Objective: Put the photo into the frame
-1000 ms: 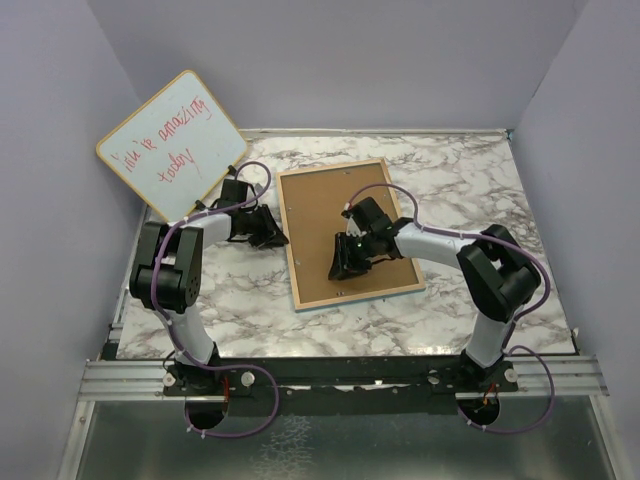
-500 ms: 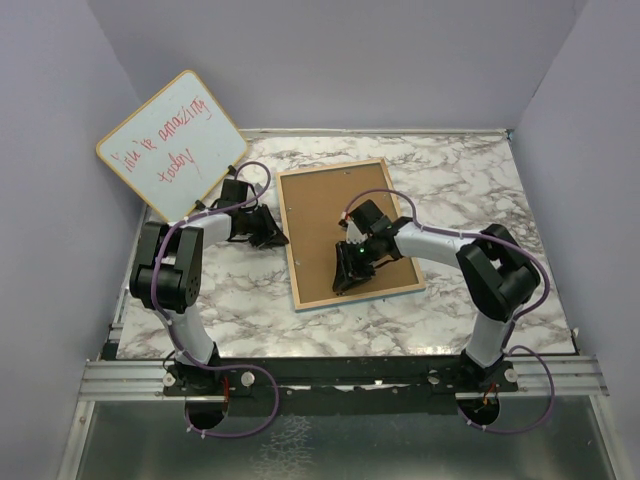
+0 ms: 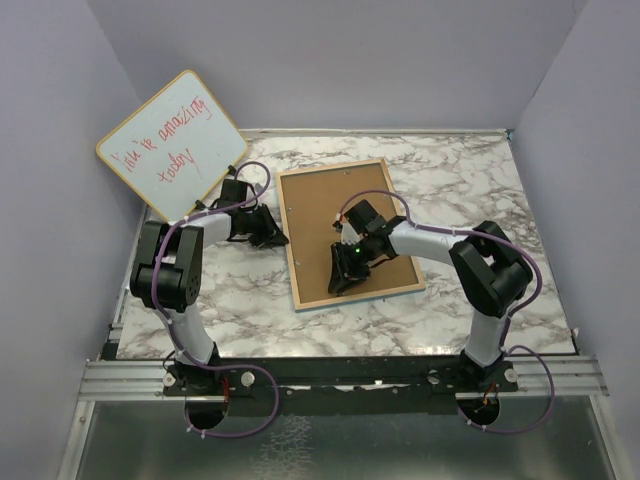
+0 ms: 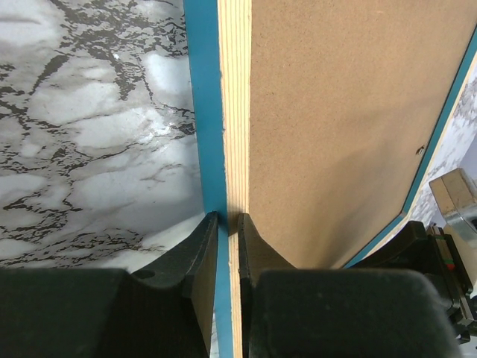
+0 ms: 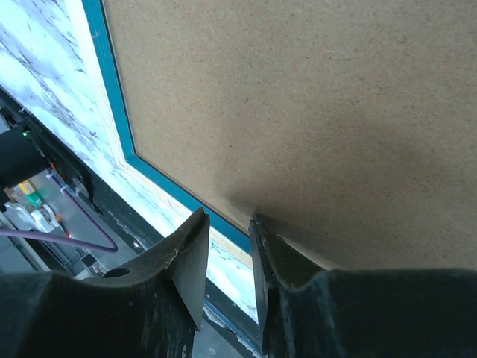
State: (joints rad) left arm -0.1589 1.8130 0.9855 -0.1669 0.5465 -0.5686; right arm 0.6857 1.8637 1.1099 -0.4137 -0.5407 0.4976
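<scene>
The frame (image 3: 330, 166) lies face down on the marble table, pale wood back up, with a blue outer edge (image 4: 201, 112). A brown backing board (image 3: 325, 215) fills it. My left gripper (image 3: 280, 238) is shut on the frame's left rim, one finger on each side of it (image 4: 228, 220). Over the board's front part, my right gripper (image 3: 340, 283) is open a little (image 5: 229, 220). Its right finger touches the board (image 5: 298, 97) at its edge, and the left finger hangs over the frame's rim (image 5: 113, 82). Part of the rim shows between those fingers. The photo is out of view.
A whiteboard (image 3: 172, 143) with red handwriting leans against the back left wall, close behind my left arm. Purple walls close in the table on three sides. A metal rail (image 3: 340, 375) runs along the near edge by the arm bases.
My right gripper has slid slightly toward the board's front left edge. The left gripper has tightened onto the frame's rim and stayed in place.
</scene>
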